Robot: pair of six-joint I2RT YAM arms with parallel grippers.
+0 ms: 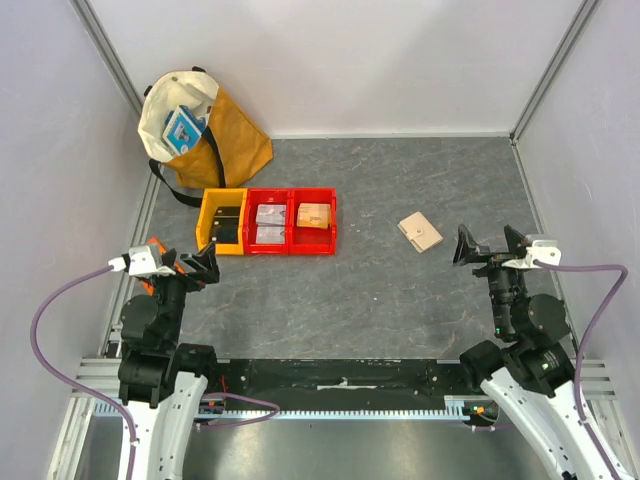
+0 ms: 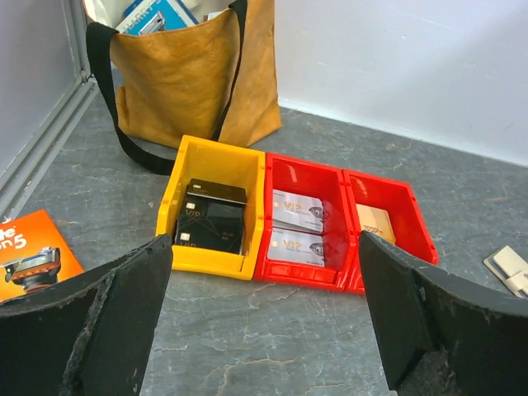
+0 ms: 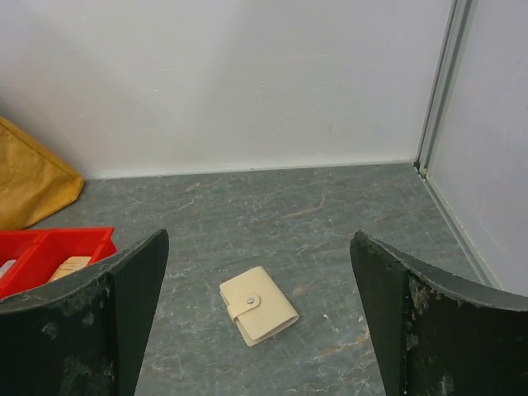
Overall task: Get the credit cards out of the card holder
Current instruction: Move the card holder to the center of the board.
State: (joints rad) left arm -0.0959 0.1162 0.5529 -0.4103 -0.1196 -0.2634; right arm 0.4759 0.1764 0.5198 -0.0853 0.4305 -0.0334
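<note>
Wide and empty, left pincer (image 2: 264,243) and right pincer (image 3: 260,239) hover over the table (image 1: 400,300); card holder (image 3: 258,305) snapped shut.
It lies on the table beyond the right pincer, well apart from the bins: yellow bin (image 2: 169,202) with black cards (image 2: 213,219), middle red bin (image 2: 301,274) with two silver cards (image 2: 297,227), end red bin (image 2: 412,223) with a tan block (image 2: 375,223). Farthest, a brown bag (image 2: 181,74) holds a blue box (image 2: 153,12).

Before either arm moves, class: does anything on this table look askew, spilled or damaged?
Nothing looks spilled or damaged. The card holder lies snapped shut but skewed to the edges of the table, alone, right of the neatly lined bins. An orange package lies near the left edge.
</note>
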